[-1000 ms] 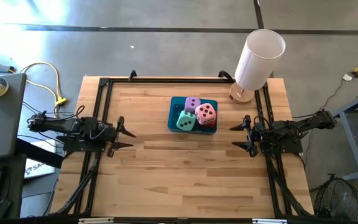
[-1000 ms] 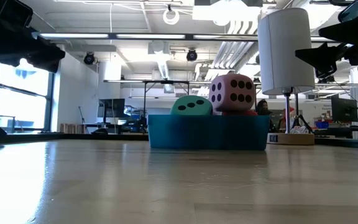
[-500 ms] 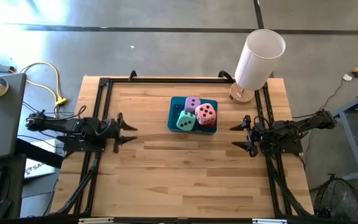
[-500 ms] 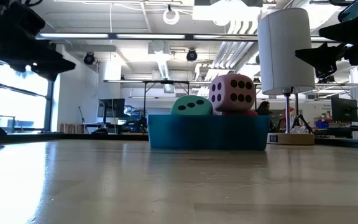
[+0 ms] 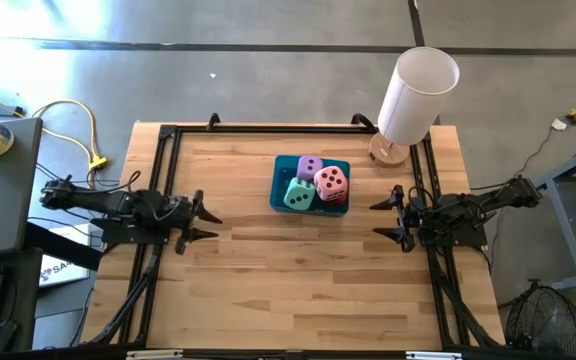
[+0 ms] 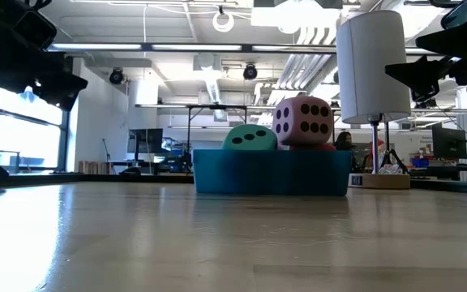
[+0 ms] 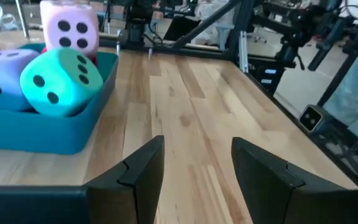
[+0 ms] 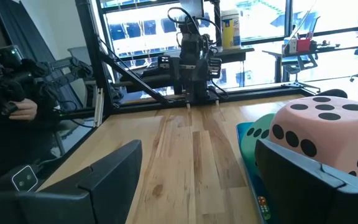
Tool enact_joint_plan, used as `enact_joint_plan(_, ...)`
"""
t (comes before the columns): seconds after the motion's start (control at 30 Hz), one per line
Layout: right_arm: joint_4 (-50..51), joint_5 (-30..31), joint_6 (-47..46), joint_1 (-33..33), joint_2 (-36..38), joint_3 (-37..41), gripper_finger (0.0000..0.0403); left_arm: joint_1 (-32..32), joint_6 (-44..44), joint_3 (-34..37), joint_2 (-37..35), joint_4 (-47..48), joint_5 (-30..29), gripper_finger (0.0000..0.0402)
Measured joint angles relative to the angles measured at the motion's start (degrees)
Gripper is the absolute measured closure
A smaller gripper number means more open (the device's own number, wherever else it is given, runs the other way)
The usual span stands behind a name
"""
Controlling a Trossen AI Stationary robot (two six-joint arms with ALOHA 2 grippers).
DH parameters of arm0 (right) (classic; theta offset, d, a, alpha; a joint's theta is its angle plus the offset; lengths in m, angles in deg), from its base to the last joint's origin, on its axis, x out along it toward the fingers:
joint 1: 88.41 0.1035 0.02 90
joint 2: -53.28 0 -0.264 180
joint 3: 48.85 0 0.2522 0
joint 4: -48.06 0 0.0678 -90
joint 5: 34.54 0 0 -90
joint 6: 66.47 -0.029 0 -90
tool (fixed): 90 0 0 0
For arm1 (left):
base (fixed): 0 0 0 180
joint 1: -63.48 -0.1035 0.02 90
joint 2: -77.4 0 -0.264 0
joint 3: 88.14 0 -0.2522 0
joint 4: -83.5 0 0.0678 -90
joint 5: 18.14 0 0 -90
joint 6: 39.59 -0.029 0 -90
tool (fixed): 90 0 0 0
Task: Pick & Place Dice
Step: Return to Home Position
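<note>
High view: lilac die (image 5: 310,166), mint die (image 5: 299,194), pink die (image 5: 332,181) and red die (image 5: 340,199) all in teal tray (image 5: 275,186) near table's middle. Pink perched on red, above rim. Left gripper (image 5: 206,218) and right gripper (image 5: 376,220) flank tray, well apart, left part open, right open, empty. Risks: jolt from homing arms could topple pink die out; right arm swing could clip white cylinder (image 5: 418,90).
</note>
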Motion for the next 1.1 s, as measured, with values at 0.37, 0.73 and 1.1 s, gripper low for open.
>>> enact_joint_plan(0.37,0.00,0.02,0.00,0.01,0.00,0.00,0.0098,-0.14,-2.39,0.25,3.19,-6.76,-0.82,0.0222)
enact_joint_plan(0.73,0.01,0.01,0.00,0.00,0.00,0.00,0.0098,-0.14,-2.38,0.13,3.00,-10.18,-0.85,0.0222)
enact_joint_plan(1.1,0.01,0.01,0.00,-0.01,0.00,0.00,0.0098,-0.29,-2.40,-0.02,-5.63,-13.39,-0.79,0.0222)
